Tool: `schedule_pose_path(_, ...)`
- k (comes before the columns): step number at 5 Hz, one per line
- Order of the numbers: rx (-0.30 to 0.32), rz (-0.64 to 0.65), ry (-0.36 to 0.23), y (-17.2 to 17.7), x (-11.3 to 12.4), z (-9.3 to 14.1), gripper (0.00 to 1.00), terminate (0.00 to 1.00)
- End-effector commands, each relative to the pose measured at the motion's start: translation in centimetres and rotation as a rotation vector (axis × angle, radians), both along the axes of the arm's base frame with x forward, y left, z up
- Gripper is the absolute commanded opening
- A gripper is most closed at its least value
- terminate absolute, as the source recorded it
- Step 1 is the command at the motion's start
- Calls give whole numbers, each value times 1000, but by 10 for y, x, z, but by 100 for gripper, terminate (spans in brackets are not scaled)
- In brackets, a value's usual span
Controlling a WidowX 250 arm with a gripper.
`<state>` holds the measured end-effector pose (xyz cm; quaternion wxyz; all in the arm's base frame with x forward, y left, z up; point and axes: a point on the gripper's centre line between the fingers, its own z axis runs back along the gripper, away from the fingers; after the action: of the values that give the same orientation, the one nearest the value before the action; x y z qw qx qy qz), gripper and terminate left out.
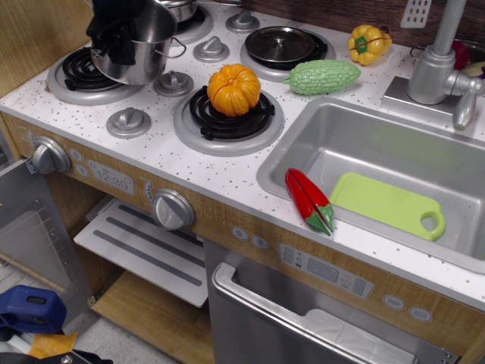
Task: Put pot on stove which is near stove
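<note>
The shiny steel pot (144,53) hangs tilted in the air at the upper left, over the right part of the front-left stove burner (79,74), a silver plate with a black coil. My black gripper (117,34) reaches down from the top edge and is shut on the pot's near rim, one finger inside it. The pot hides part of the burner. One wire loop handle (176,50) sticks out to the right.
An orange pumpkin (233,89) sits on the front-right burner (227,120). A lidded pan (280,44), green gourd (322,76) and yellow pepper (369,43) lie behind. Grey knobs (129,120) stand between burners. The sink (364,152) holds a green board (388,205); a red chilli (308,200) lies on its rim.
</note>
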<state>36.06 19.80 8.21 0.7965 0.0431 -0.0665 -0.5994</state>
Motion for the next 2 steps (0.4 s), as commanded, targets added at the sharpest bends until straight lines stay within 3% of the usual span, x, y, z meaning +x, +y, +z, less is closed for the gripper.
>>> schedule_pose_path(1,21,-54,-98,30,3,28,0,0)
schedule_pose_path(2,14,-95,-98,42,5,27,0,0)
